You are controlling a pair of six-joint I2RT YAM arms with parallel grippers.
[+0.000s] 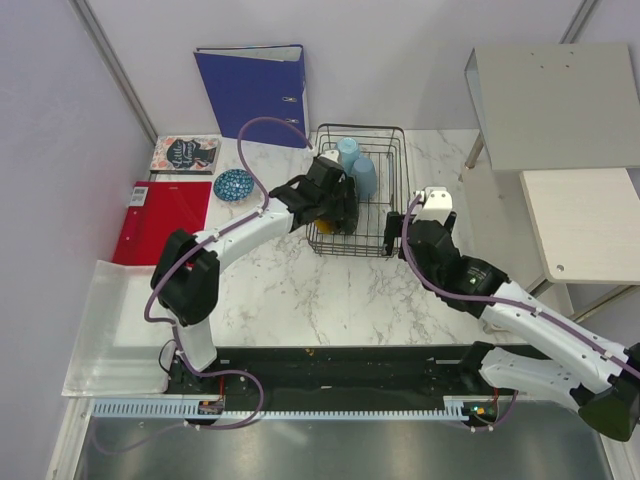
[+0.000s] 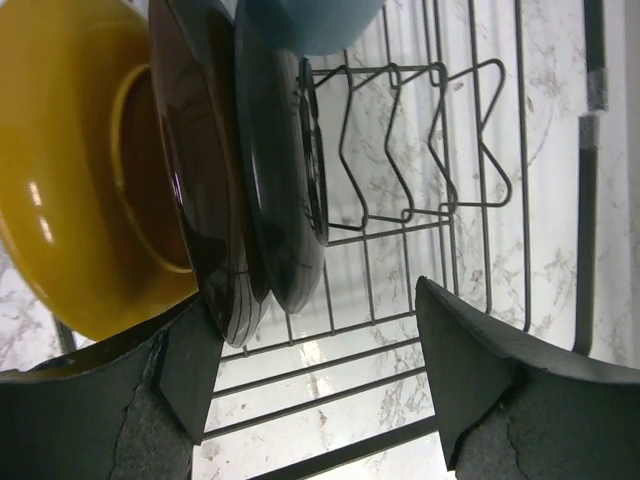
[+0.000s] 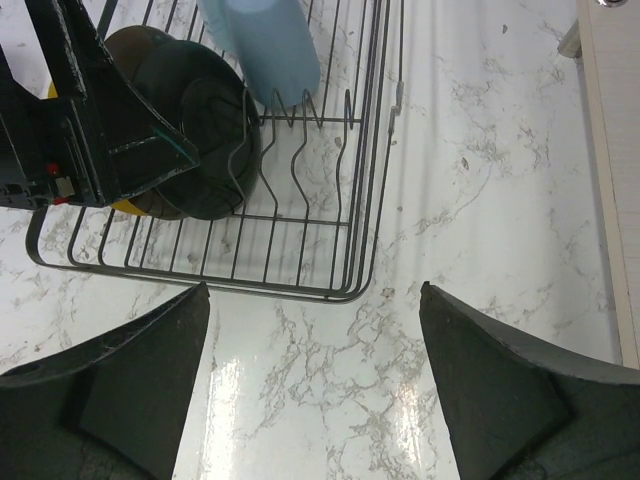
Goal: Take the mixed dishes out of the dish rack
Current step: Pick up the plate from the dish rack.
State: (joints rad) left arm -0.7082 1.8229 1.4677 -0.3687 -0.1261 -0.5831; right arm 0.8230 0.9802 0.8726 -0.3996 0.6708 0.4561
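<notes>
Dish rack (image 1: 362,127): it stands at the upper centre of the top view, on the marble table (image 1: 300,290).
Cups (image 1: 365,176): both pale blue cups are in the far half of the rack, close to each other.
Dishes: the yellow bowl (image 2: 70,180) stands on its edge at the left of my left wrist view. The dark red plate (image 2: 200,150) leans on it, and then comes one more dark dish (image 2: 280,200); which one it is I cannot tell.
Blue bowl (image 1: 235,184): already outside, on the table to the left of the rack.
Left gripper (image 2: 312,320): inside the rack with its fingers spread wide. The lower rims of the two dark dishes are between them, and my left finger (image 2: 180,380) is just beside the lower rim of the dark red plate.
Right gripper (image 3: 315,295): also spread and empty, over bare table just beside the lower right corner of the rack.
Step in hand: I judge I am lining up to take one plate.
Next move: shift until only one rim sits between the fingers, close firmly, then lift it straight out of the prongs without pulling its neighbours.
</notes>
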